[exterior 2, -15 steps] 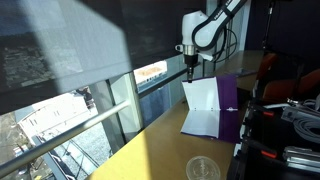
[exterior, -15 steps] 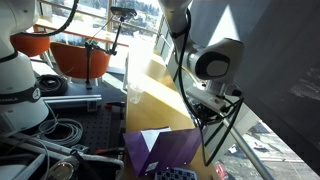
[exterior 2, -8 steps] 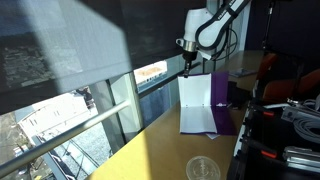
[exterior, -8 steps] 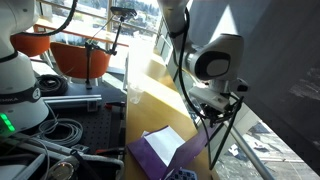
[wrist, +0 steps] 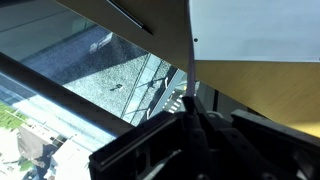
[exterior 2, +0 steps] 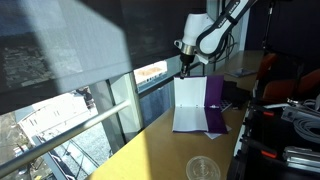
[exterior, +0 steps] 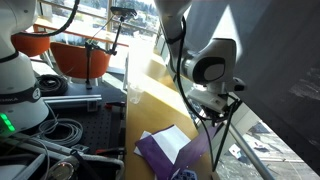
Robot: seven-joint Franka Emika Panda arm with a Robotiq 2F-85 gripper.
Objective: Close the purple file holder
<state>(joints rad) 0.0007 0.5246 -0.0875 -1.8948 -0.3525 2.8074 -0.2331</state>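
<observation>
The purple file holder (exterior: pixel 160 152) lies half open on the tan table at the window end. One flap stands upright and shows its white inside (exterior 2: pixel 188 105) next to a purple cover (exterior 2: pixel 214 100). My gripper (exterior 2: pixel 186 70) is at the top corner of that raised flap. In an exterior view the gripper (exterior: pixel 207 118) hangs just above the folder. In the wrist view the dark fingers (wrist: pixel 193 103) are pressed together on the thin edge of the flap (wrist: pixel 250 30), with the table (wrist: pixel 270 85) beyond.
A clear plastic cup (exterior 2: pixel 203 168) stands on the table nearer the camera and also shows in an exterior view (exterior: pixel 135 95). The window glass and rail (exterior 2: pixel 90 110) run along the table's edge. Cables (exterior: pixel 55 130) and an orange chair (exterior: pixel 80 55) lie beside the table.
The gripper has moved a little toward the window with the raised flap, and the flap has swung with it. The white inside now faces the camera more.
</observation>
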